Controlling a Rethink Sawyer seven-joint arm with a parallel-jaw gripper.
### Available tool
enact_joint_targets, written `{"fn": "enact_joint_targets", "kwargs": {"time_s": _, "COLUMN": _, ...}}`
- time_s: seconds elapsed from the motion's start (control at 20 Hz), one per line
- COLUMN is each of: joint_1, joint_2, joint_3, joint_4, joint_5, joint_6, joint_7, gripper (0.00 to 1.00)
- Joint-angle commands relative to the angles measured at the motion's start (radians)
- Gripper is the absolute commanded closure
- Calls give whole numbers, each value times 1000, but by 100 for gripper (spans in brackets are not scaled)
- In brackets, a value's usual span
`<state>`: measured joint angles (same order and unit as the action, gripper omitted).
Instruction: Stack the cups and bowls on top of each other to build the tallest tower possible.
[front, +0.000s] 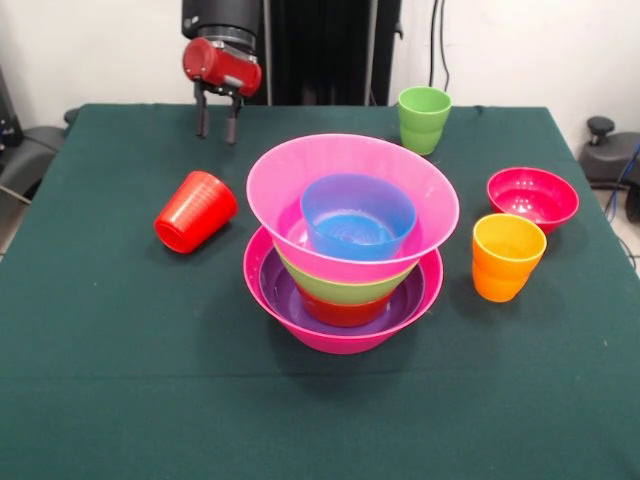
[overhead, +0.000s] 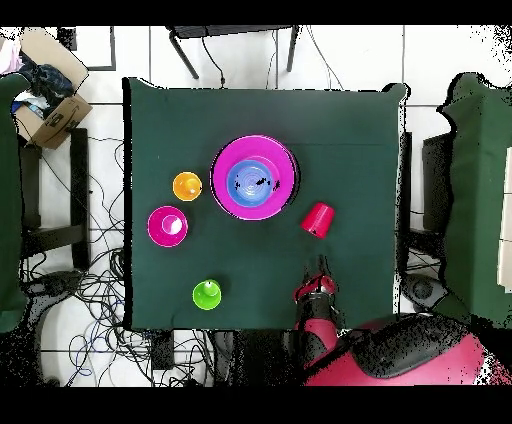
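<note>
Tower (front: 345, 255) sits mid-table from where I'm watching: big pink bowl at the bottom, then purple, red, green, another pink one (front: 352, 205) tilted on top with the blue bowl (front: 357, 215) inside. Red cup (front: 195, 211) lies on its side nearby. My gripper (front: 216, 125) hangs empty above the far edge, fingers wide apart.

Three cups: red (front: 195, 211), green (front: 424, 119), orange (front: 507, 256); seven visible bowls, six nested, one crimson (front: 532, 198) apart.
</note>
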<state>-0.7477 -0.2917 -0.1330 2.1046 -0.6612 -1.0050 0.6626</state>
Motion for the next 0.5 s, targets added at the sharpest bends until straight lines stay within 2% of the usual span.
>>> {"fn": "enact_joint_targets", "kwargs": {"time_s": 0.05, "joint_1": 44, "joint_2": 70, "joint_3": 70, "joint_4": -65, "joint_5": 67, "joint_6": -58, "joint_7": 264, "gripper": 0}}
{"fn": "enact_joint_targets", "kwargs": {"time_s": 0.5, "joint_1": 26, "joint_2": 64, "joint_3": 115, "joint_4": -144, "joint_5": 66, "joint_6": -72, "joint_7": 290, "gripper": 0}}
